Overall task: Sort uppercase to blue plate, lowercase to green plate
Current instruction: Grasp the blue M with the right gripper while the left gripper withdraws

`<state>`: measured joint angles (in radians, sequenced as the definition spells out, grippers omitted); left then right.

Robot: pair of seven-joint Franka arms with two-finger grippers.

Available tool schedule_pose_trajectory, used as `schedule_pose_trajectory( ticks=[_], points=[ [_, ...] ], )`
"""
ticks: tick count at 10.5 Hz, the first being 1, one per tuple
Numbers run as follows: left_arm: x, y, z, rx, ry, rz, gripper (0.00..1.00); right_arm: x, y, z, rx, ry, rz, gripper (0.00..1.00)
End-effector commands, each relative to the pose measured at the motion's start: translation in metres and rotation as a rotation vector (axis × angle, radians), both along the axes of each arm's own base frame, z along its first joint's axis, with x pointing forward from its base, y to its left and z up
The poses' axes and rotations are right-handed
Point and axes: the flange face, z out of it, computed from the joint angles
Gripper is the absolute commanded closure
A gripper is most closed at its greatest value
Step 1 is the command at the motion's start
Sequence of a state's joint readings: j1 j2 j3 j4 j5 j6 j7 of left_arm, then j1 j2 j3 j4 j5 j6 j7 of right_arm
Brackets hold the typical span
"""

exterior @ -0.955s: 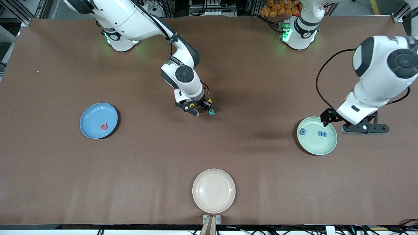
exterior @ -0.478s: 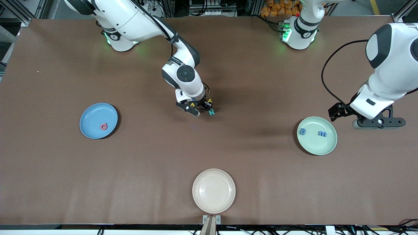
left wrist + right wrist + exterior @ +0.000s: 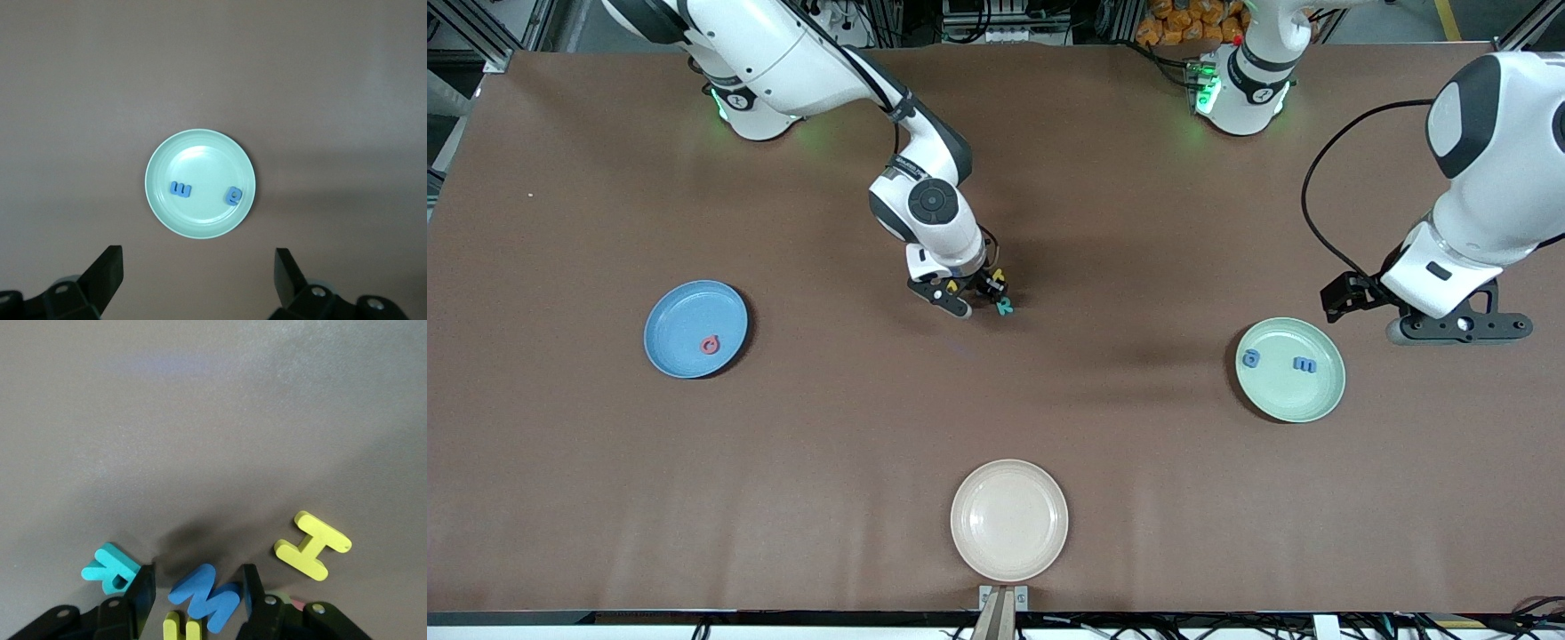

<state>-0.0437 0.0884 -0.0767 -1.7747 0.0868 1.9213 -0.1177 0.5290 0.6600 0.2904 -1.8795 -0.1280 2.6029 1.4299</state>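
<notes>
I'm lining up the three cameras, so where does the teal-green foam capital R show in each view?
Front view: the teal-green foam capital R lies on the brown table, mid-table, beside the right gripper.
Left wrist view: not in it; only the pale green plate with two blue letters.
Right wrist view: the R sits just outside one jaw.
Shared landmark: the right gripper, its jaws around the blue foam capital W.

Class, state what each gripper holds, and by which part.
Nothing is held yet. The right gripper, open, straddles the flat blue foam W, a gap showing at one side. The left gripper waits open and empty beside the pale green plate.
</notes>
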Motion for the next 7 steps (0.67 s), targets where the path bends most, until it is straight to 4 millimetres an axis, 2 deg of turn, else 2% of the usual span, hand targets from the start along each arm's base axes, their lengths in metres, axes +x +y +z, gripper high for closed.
schedule_pose_trajectory(
  ticks=[1, 7],
  points=[
    [-0.008, 0.000, 0.011, -0.018, 0.018, 0.003, 0.00, 0.000, 0.007, -0.004, 0.000, -0.014, -0.007, 0.43],
    [-0.011, 0.002, 0.011, -0.015, 0.038, 0.005, 0.00, -0.006, 0.009, -0.014, -0.017, -0.014, 0.024, 0.46]
  ],
)
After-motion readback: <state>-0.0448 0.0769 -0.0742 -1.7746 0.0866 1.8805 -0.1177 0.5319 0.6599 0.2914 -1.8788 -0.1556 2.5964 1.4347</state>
